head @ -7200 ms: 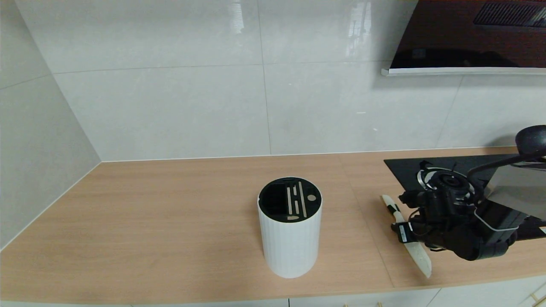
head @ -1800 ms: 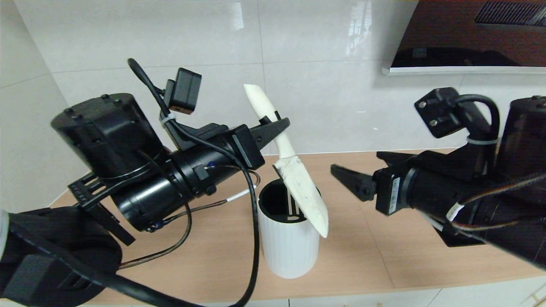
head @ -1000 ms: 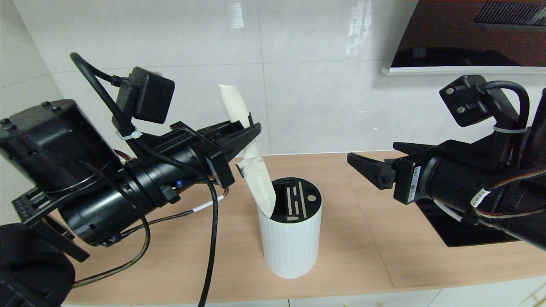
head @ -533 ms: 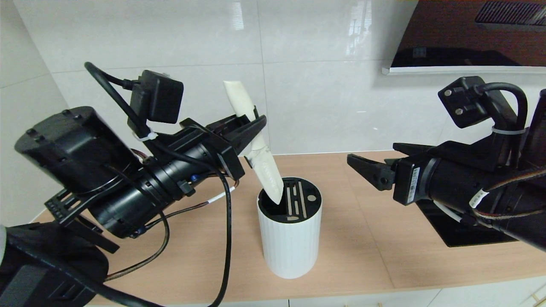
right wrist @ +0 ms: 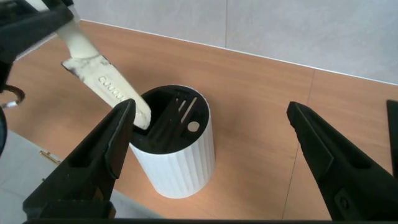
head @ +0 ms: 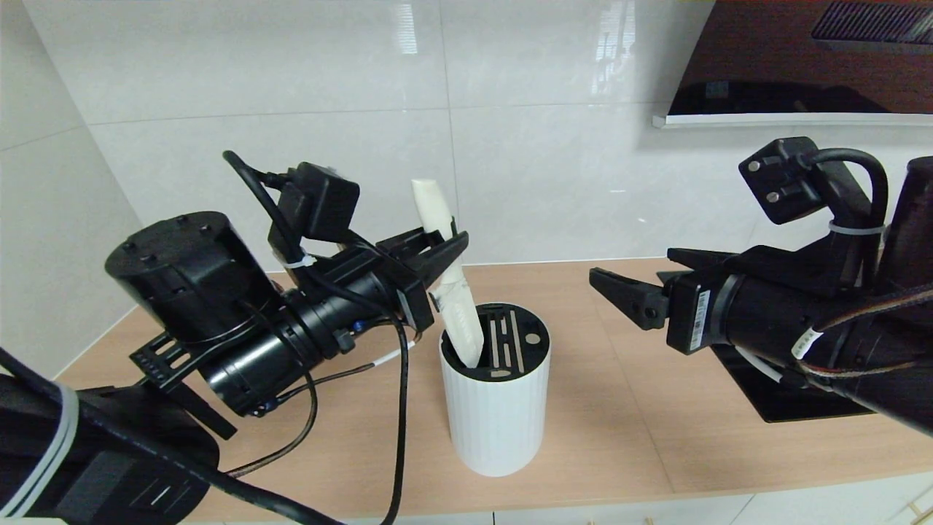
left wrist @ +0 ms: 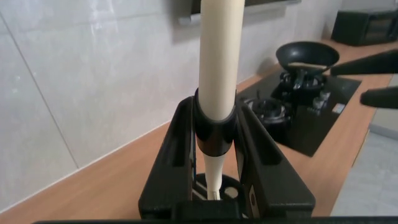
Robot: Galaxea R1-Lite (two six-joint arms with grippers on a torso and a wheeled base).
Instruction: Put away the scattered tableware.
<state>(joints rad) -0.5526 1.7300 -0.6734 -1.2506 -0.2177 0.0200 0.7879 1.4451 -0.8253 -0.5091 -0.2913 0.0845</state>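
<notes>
left claw (head: 448,249) pinches knife (head: 462,324) | tip now lowered into holder (head: 496,423) opening | right claw (head: 631,268) spread, empty | insertion just begun

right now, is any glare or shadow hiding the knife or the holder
Head view: glare streaks sit on the wall tiles only; knife and holder are evenly lit. Left wrist view: knife handle bright, holder mouth shadowed. Right wrist view: no glare on either.

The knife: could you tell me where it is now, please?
Head view, centre: the knife is clamped in the left tool, blade tip inside the open compartment of the white holder.
</notes>
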